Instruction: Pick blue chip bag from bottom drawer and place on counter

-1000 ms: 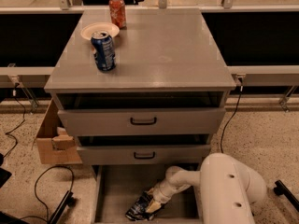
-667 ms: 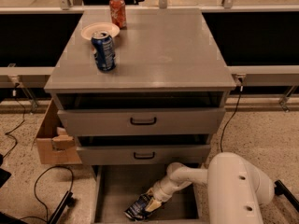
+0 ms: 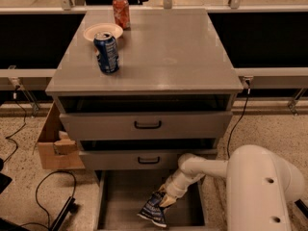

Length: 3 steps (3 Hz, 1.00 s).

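ok so starting at the fingers (image 3: 170, 201): they look clenched on the upper corner of the blue chip bag (image 3: 153, 211), pinching the foil right at its top edge. the gripper (image 3: 166, 200) is low inside the bottom drawer (image 3: 122, 196), toward the right half of the tray, just below the front of the middle drawer (image 3: 144, 159). the arm (image 3: 202, 167) reaches in from the right, coming off that big white body of the robot.

the bag is inside the open drawer, under the gripper and a bit left of it. i honestly can't tell if its lower end is resting on the drawer floor or already off it.

progress, as i'd judge it: the reach is done and the grab looks done. the lift out of the drawer, the carry up past the two upper drawer fronts and the set-down are all left. the tabletop (image 3: 168, 47) has a blue soda can (image 3: 106, 52), a red can (image 3: 121, 12) and a plate (image 3: 91, 33) bunched on the left, and no bag on it yet.

orientation: the bag's long axis runs on a diagonal, from the pinched end up by the gripper down to the lower left toward the drawer's open front. so the held end points back at the cabinet and the free end points out at the front-left corner. it looks crumpled, not flat.
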### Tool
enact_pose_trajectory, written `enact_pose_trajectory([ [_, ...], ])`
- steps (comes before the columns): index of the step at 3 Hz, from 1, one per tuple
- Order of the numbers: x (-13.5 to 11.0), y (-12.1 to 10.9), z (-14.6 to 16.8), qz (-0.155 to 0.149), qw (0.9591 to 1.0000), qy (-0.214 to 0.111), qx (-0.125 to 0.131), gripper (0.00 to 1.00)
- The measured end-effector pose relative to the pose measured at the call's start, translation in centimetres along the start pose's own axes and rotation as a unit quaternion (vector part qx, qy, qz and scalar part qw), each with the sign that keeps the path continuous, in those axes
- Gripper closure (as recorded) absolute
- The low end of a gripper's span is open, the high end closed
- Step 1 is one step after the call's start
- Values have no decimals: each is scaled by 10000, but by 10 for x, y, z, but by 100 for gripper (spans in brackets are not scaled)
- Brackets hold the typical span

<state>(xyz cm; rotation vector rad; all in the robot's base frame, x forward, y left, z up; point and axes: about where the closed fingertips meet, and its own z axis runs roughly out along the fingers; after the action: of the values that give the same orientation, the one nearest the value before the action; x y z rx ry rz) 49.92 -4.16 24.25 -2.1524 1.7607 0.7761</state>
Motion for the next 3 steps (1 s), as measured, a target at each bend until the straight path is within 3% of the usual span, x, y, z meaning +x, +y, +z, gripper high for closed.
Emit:
enact_pose_trajectory([
  [1, 18, 9, -59, 268, 9985, 469, 2, 100],
  [2, 35, 22, -123, 654, 9944, 824, 85, 100],
  [3, 46, 35, -198, 914, 9904, 1017, 186, 100],
])
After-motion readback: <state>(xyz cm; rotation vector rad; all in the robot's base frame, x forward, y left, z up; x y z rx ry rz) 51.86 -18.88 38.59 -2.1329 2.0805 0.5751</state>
